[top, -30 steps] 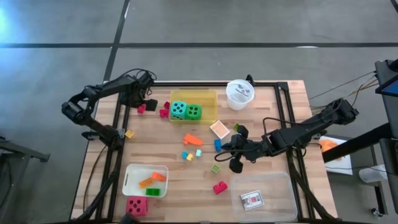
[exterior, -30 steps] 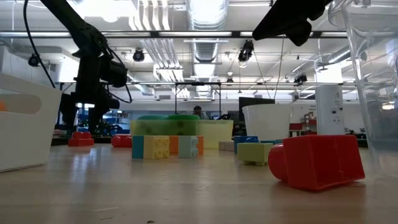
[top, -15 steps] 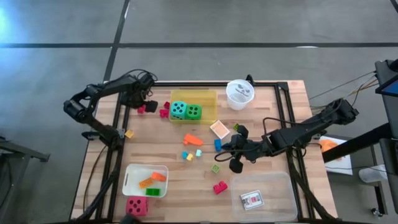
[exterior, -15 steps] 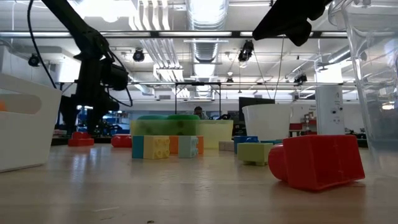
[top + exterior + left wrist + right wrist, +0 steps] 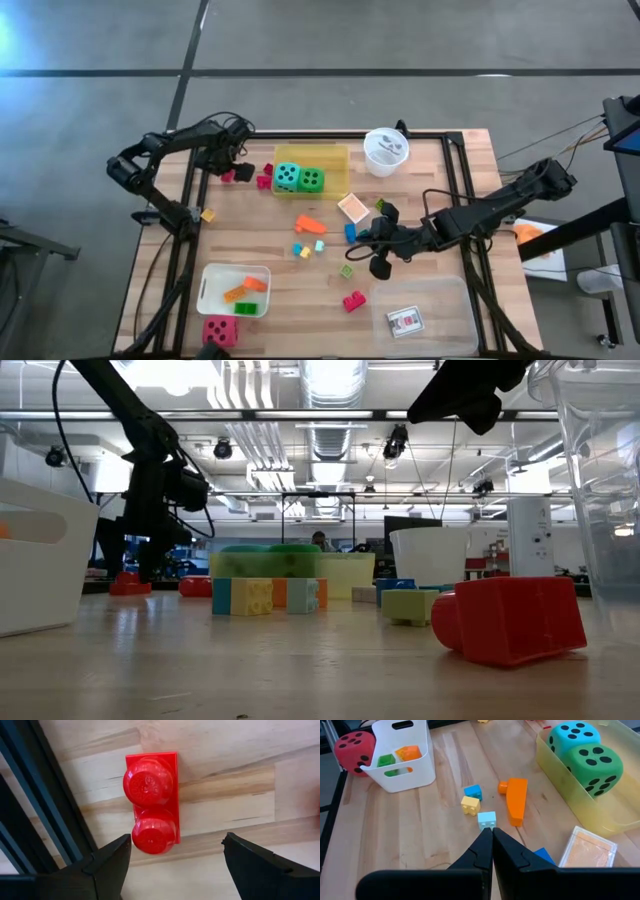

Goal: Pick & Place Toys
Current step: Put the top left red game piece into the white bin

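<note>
At the bench's far-left corner, the left pincer [image 5: 172,865] hangs wide over a red two-stud block [image 5: 152,802] (fingers straddling it, presumably to grasp). Mid-bench, the right pincer [image 5: 491,851] waits pressed shut, empty, near scattered blocks.

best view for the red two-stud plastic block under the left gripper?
Left wrist view: the red two-stud plastic block shows whole, studs up, between open fingers. High view shows a small red spot; low view a distant sliver. Right wrist view: not identifiable.
</note>
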### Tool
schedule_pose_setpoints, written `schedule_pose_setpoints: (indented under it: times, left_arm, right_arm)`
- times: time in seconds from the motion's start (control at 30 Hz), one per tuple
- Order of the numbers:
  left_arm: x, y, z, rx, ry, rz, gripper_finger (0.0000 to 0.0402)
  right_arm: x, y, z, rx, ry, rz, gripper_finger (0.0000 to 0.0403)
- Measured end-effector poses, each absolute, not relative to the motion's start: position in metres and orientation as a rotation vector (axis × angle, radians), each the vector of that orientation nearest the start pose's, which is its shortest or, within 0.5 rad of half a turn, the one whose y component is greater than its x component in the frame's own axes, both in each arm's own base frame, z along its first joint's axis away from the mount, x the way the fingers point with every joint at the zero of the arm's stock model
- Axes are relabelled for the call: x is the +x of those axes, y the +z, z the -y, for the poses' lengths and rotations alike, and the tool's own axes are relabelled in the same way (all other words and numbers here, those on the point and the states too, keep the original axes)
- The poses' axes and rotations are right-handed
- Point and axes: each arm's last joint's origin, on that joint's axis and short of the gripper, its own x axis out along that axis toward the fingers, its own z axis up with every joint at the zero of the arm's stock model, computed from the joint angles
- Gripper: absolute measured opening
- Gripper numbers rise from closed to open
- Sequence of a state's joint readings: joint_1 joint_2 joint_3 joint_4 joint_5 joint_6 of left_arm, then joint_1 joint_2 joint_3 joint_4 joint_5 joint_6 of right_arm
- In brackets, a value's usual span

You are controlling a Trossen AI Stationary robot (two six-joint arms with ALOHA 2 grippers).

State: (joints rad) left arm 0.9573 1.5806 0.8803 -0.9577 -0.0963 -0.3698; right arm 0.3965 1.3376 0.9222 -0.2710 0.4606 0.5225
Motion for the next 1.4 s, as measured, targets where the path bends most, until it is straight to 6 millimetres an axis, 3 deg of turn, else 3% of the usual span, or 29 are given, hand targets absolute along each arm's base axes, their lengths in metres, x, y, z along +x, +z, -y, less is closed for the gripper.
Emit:
schedule_pose_setpoints:
  times: [0.5,1.0,1.4]
  left_arm:
    - [0.1367,0.1589,-0.2000,-0.957,1.112,-1.416,0.0302]
    - [0.1368,0.1588,-0.2001,-0.957,1.113,-1.413,0.0187]
    - [0.1378,0.1587,-0.2021,-0.974,1.156,-1.372,0.0177]
  right_arm:
    - [0.2631,0.2570,-0.0962,0.221,-0.221,-0.586,0.0009]
    - [0.2639,0.2580,-0.0972,0.235,-0.199,-0.581,0.0009]
    - [0.2639,0.2580,-0.0973,0.236,-0.196,-0.582,0.0008]
